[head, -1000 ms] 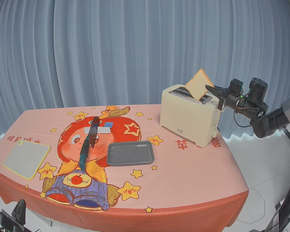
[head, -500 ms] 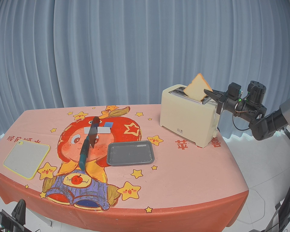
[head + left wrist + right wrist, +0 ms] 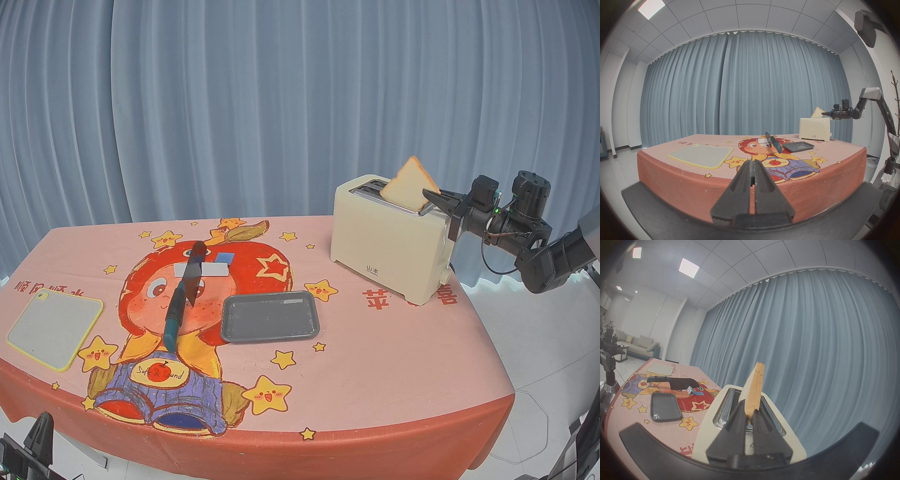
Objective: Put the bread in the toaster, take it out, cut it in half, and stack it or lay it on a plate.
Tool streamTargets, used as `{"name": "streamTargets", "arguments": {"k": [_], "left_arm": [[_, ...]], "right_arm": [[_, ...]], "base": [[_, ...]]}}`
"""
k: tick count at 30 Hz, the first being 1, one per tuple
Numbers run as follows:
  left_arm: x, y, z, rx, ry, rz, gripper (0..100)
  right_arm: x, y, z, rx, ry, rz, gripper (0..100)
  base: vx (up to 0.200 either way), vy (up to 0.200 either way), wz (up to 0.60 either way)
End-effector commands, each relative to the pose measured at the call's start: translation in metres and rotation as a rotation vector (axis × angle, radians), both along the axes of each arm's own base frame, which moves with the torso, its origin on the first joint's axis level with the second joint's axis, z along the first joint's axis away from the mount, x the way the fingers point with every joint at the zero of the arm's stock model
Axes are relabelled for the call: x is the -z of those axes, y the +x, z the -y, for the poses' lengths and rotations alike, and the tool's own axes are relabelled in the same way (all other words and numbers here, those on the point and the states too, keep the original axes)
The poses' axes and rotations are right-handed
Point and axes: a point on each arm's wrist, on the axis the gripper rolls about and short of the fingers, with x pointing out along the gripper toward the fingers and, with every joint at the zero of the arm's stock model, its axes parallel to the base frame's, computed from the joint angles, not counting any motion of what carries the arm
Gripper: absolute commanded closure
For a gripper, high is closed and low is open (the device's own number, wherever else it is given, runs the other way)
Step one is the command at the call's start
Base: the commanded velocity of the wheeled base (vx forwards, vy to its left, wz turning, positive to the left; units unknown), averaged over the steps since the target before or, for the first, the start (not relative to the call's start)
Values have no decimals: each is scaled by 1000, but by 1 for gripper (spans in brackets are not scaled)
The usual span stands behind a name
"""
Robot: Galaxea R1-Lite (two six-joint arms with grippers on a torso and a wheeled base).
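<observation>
Left gripper (image 3: 753,175): fingers pressed together with nothing between them, parked off the table's front edge, near its left corner.

Pale grey cutting board with a yellow rim (image 3: 53,325): lies at the left edge of the pink printed table (image 3: 387,369). No change.

Teal-handled knife with a dark blade (image 3: 181,299): rests left of centre, blade propped on a small white and blue block (image 3: 206,267). No change.

Dark grey rectangular tray (image 3: 270,317): lies mid-table, just right of the knife. No change.

Cream two-slot toaster (image 3: 387,244): stands toward the back right corner.

Tan square bread slice (image 3: 409,184): one second ago it hung clear above the toaster. It has since descended, and its lower corner now sits inside a slot; which slot cannot be told.

Right gripper (image 3: 430,195): fingers clamped on the slice's right corner. The arm has lowered with the slice.

Assessment: insertion is under way, not complete. The slice is tilted, so it probably needs releasing or straightening before it drops fully.
</observation>
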Motion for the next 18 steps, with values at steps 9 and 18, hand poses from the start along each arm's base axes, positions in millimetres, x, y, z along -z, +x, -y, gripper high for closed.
{"name": "streamTargets", "arguments": {"k": [9, 18], "left_arm": [[5, 1, 0, 1, 0, -17, 100], [5, 1, 0, 1, 0, -17, 100]], "right_arm": [[1, 0, -2, -4, -7, 1, 100], [1, 0, 0, 0, -11, 3, 0]], "base": [[0, 0, 0], [0, 0, 0]]}}
